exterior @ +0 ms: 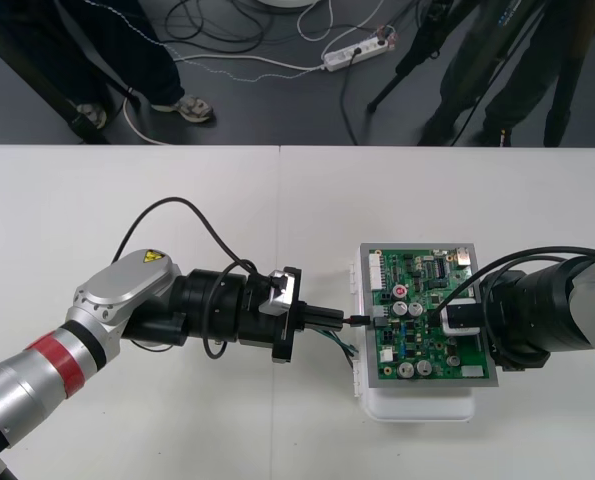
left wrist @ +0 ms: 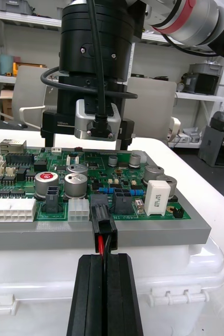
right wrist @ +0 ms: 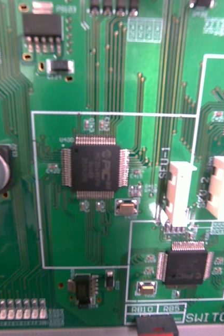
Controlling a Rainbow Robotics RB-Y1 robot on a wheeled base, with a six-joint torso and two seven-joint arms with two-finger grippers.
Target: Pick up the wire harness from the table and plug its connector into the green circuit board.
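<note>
Harness wires [left wrist: 102, 245] look thin and limp, so the closed left end effector [exterior: 340, 320] sensibly pinches them just behind the stiff plug [left wrist: 103, 224], at the green board [exterior: 427, 335]'s left edge; the right end effector [exterior: 459, 318] is down beside the board's right edge.

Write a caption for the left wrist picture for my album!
Left claw, shut on thin red and black wires, holds the small black plug at the green circuit board's edge.
</note>
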